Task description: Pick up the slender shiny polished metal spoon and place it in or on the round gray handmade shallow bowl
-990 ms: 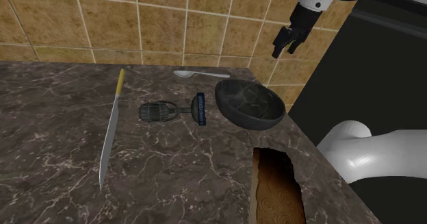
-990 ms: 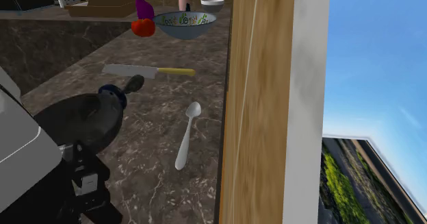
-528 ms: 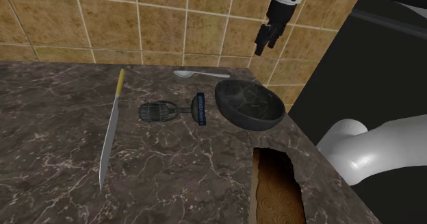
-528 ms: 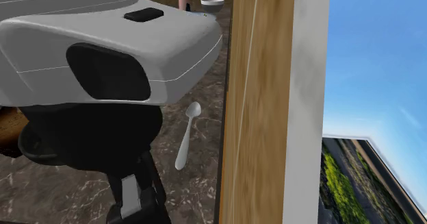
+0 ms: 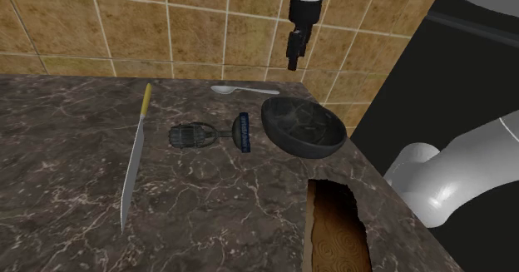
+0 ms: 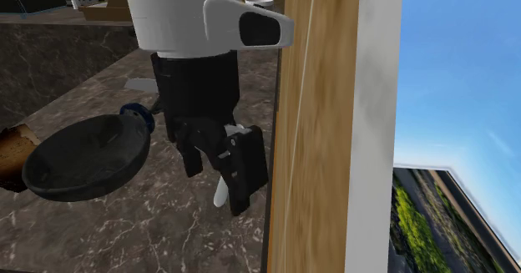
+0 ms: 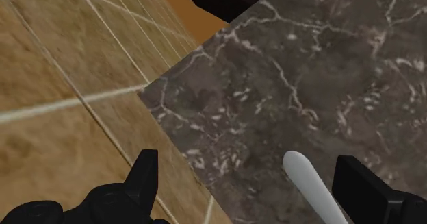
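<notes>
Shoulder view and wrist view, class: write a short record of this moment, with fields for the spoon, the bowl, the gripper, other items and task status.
spoon: pale, lying flat on the dark marbled counter close to the tiled wall
bowl: dark, round, nothing in it, on the counter beside the spoon, apart from it
gripper: open, raised over one end of the spoon, touching nothing
other items: long knife with a yellow handle; dark utensil with a blue end
task status: spoon not yet picked up
</notes>
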Motion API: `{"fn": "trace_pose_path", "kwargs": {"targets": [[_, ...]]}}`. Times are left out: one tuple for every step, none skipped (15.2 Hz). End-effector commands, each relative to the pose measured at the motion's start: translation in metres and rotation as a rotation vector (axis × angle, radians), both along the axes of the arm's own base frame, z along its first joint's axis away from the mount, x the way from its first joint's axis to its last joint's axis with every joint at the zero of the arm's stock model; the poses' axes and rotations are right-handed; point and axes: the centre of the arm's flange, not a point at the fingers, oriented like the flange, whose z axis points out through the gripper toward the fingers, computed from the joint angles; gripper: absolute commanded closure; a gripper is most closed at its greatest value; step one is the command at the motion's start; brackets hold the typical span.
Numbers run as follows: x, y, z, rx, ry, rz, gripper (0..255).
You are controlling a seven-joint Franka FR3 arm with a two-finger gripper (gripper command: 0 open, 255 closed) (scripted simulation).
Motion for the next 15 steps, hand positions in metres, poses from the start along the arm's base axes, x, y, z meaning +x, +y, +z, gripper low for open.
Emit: {"fn": "trace_pose_path", "kwargs": {"targets": [[0.025,0.039,-0.011,-0.002,-0.008,0.144,0],[0.029,0.052,-0.014,-0.010,0.007,0.188,0],[0.033,0.066,-0.018,-0.018,0.023,0.232,0],[0.036,0.081,-0.021,-0.026,0.038,0.277,0],[0.039,0.095,-0.025,-0.034,0.054,0.321,0],[0.041,0.109,-0.029,-0.042,0.069,0.366,0],[0.042,0.123,-0.033,-0.050,0.085,0.410,0],[0.042,0.138,-0.037,-0.058,0.101,0.455,0],[0.043,0.139,-0.038,-0.059,0.102,0.460,0],[0.042,0.138,-0.043,-0.059,0.103,0.460,0],[0.042,0.137,-0.048,-0.059,0.103,0.460,0],[0.042,0.135,-0.053,-0.059,0.102,0.460,0],[0.042,0.134,-0.058,-0.059,0.102,0.460,0],[0.041,0.133,-0.064,-0.059,0.102,0.460,0],[0.041,0.131,-0.069,-0.059,0.102,0.460,0]]}}
